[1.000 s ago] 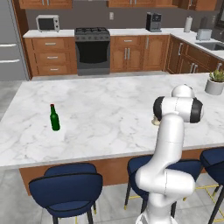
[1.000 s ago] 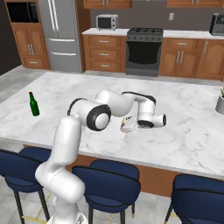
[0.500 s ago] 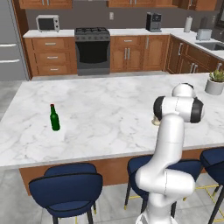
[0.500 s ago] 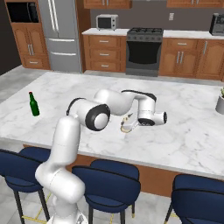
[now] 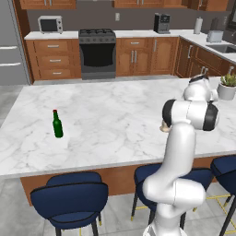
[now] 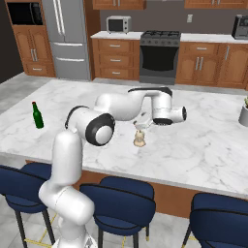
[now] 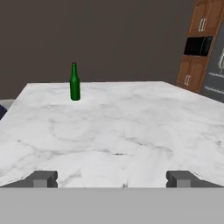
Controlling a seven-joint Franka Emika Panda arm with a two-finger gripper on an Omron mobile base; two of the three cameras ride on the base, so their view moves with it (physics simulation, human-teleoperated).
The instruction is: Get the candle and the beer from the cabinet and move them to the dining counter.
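your gripper (image 6: pixel 141 127) hangs with fingers spread just above the candle (image 6: pixel 139 140), which stands on the dining counter (image 6: pixel 203 145). the beer (image 5: pixel 57 124) stands upright well apart, bare marble between. navy stools (image 5: pixel 69 198) line the near edge; a potted plant (image 5: pixel 227 86) sits rightward.

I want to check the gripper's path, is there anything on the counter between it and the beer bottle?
Nothing visible. In the hand view, bare marble of the dining counter runs from the open gripper to the beer.

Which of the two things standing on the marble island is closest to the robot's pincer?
The small cream candle, just below the open pincer; the green beer stands far off.
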